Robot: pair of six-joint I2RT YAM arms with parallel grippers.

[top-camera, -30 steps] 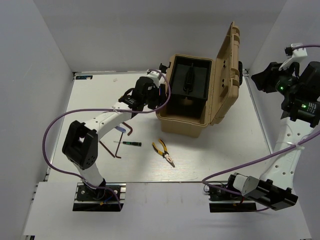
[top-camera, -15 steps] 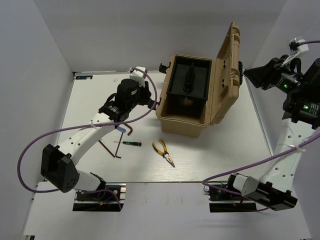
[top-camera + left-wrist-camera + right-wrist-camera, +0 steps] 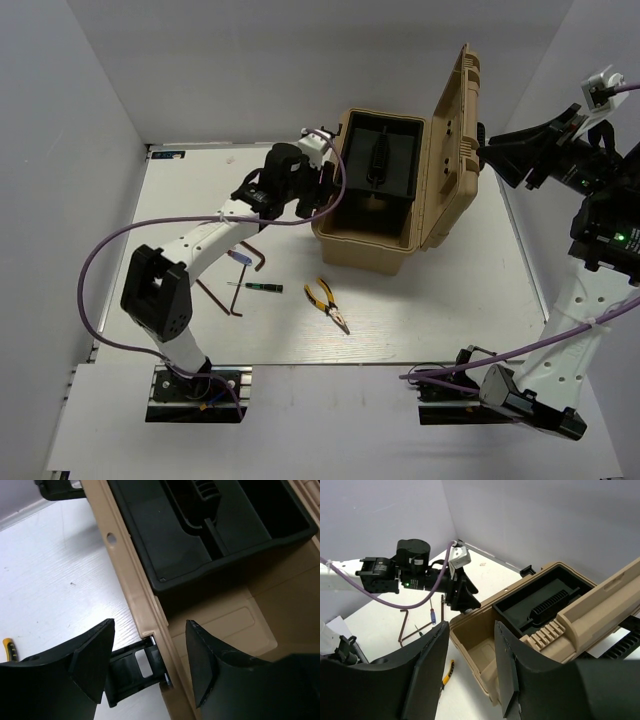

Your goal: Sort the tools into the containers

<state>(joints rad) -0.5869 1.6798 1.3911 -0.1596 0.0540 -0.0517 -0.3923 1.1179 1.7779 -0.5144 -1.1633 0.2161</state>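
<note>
One pliers (image 3: 327, 304) well apart from left tool (image 3: 326, 192)

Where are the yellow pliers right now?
Top view: the yellow pliers lie in front of the tan toolbox, right of the black-green stick tool.

Yellow-and-black pliers (image 3: 327, 304) flat at mid-bench, near the near edge, nose toward the near-right corner. Leftward, short black-green stick tool (image 3: 258, 287) and dark reddish hex key (image 3: 215, 297), both flat. Just behind, small blue-red screwdriver (image 3: 240, 258), partly hidden.
</note>
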